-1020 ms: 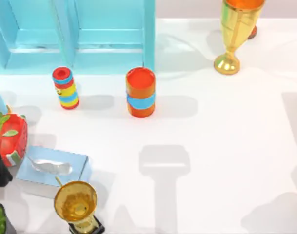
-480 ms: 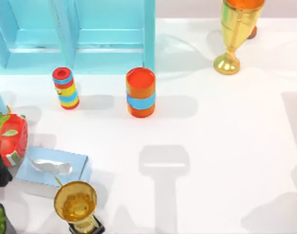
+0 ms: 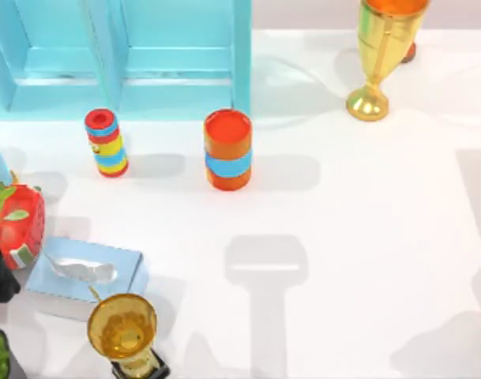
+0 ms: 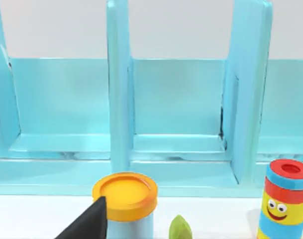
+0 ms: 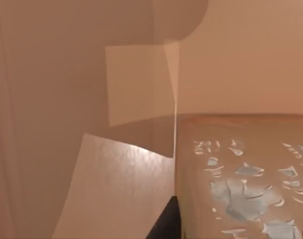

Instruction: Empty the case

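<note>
Your left arm sits at the worktop's (image 3: 351, 237) left edge, one dark fingertip (image 4: 89, 224) showing in its wrist view just before a yellow-lidded pot (image 4: 124, 199), and you cannot tell whether the fingers are open or closed. Beyond the pot stands the case (image 4: 119, 99), a light-blue rack of upright dividers and open bays. It sits at the worktop's far left; a striped can (image 3: 106, 142) and an orange can (image 3: 227, 148) stand just before it.
</note>
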You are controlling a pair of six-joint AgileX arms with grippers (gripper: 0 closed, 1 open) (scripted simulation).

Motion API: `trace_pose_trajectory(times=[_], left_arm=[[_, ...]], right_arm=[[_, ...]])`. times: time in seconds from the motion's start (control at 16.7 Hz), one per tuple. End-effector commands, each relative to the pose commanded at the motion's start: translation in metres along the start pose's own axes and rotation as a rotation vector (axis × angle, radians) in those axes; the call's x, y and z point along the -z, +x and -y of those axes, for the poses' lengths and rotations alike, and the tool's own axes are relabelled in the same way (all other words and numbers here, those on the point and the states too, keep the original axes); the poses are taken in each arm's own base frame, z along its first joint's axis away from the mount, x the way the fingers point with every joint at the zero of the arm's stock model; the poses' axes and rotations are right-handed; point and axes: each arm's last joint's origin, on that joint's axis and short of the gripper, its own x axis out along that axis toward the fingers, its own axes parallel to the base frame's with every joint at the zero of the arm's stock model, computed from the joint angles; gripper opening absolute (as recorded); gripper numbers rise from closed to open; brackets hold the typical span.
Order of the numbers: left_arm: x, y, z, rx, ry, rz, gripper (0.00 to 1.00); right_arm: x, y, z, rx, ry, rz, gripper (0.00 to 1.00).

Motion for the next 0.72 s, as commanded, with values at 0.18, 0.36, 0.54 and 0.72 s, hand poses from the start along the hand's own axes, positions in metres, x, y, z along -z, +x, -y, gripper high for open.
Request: trace_pose_trajectory(times=[0.18,0.36,0.54,0.72], left_arm=[[0.0,0.0,0.0,0.0,0.0,0.0,1.0],[0.0,0.0,0.0,0.0,0.0,0.0,1.0],[0.0,0.0,0.0,0.0,0.0,0.0,1.0],[0.0,0.0,0.0,0.0,0.0,0.0,1.0]], right_arm=[[0.0,0.0,0.0,0.0,0.0,0.0,0.0],[0.0,-0.001,0.0,0.001,0.002,0.002,0.0],[-0.004,-0.017,0.003,0.001,0.0,0.002,0.0],[-0.008,-0.049,0.005,-0.003,-0.003,-0.005,0.0]])
